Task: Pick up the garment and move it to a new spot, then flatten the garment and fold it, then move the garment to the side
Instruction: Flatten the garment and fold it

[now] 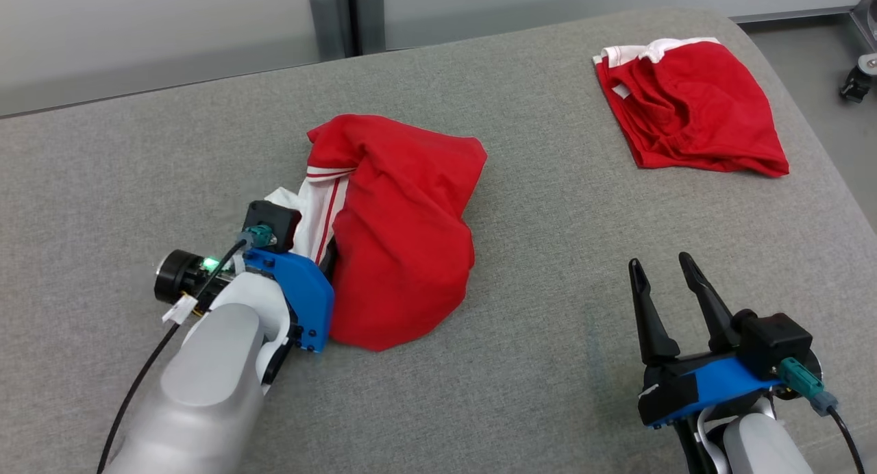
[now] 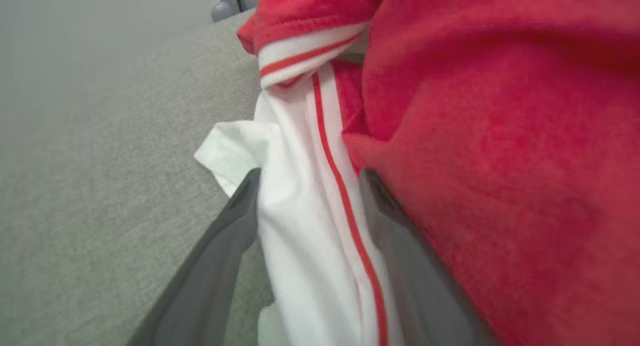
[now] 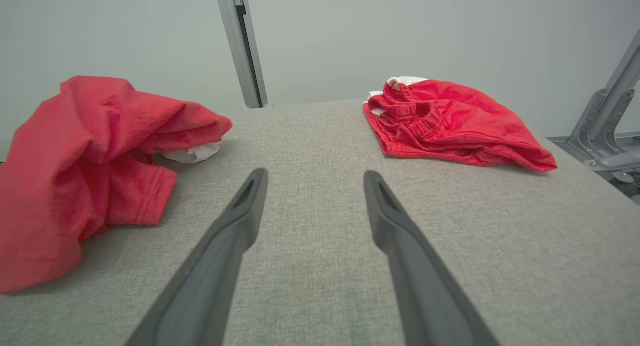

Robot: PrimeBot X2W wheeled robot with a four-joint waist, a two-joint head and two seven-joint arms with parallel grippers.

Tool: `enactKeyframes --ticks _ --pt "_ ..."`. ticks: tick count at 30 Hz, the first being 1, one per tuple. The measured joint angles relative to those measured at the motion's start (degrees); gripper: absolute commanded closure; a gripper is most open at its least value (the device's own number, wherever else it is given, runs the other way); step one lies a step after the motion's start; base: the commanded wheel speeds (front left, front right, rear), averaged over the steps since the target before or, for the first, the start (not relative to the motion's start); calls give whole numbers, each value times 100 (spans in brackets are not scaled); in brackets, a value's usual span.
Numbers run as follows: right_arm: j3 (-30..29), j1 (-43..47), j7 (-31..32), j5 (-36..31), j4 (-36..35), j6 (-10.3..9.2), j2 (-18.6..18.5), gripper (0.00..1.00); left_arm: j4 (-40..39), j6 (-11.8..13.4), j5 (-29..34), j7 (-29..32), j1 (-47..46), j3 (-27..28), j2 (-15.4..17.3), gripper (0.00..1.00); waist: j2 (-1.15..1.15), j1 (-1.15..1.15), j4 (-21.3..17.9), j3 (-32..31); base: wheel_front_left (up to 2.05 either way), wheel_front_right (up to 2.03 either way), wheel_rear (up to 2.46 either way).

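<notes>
A crumpled red garment (image 1: 404, 241) with a white, red-striped band (image 1: 322, 207) lies heaped left of the middle of the grey cloth table (image 1: 548, 337). My left gripper (image 2: 311, 173) is pushed against its left side. Its jaws stand open, one finger (image 2: 220, 256) on each side of the white band (image 2: 300, 226), and the red cloth (image 2: 500, 136) bulges over the right finger. My right gripper (image 1: 659, 260) hovers open and empty over bare table at the front right, well apart from the garment (image 3: 90, 151). Between its fingers (image 3: 315, 173) there is only table.
A second red garment (image 1: 692, 107) with white trim lies loosely folded at the table's far right corner (image 3: 450, 131). Grey posts (image 1: 346, 15) stand behind the far edge. A metal frame with a caster (image 1: 856, 83) is on the floor beyond the right edge.
</notes>
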Motion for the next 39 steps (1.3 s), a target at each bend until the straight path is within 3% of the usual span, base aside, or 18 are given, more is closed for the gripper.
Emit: enactKeyframes --ticks 3,4,5,6,16,28,35,39 --pt "14 -5 0 0 2 1 0 0 109 0 -269 78 2 -187 -48 0 0 0 -23 4 0 0 0" --pt "14 -6 0 0 1 1 0 0 135 0 -335 78 2 -236 -52 20 0 0 -28 2 0 0 0" --pt "11 -6 0 -1 3 0 0 0 159 0 -372 40 2 -300 -44 65 0 0 -31 -4 0 0 0" --pt "5 -6 0 -2 5 0 0 0 175 0 -414 -23 2 -349 -36 100 0 0 -32 -12 0 0 0" --pt "-90 179 0 -125 55 1 0 0 466 44 -670 -1239 -132 -172 260 100 0 -1 351 -426 0 0 0" --pt "-13 388 0 -131 111 0 0 0 112 368 -898 -1586 -337 533 1527 100 -1 -1 732 -839 0 0 0" --pt "-7 478 0 -62 115 0 0 0 -621 572 -972 -1603 316 666 1652 100 -1 0 849 -800 0 0 0" --pt "1 470 0 -48 118 0 1 0 -1402 689 -900 -1612 609 567 1363 100 0 0 896 -768 0 0 0"
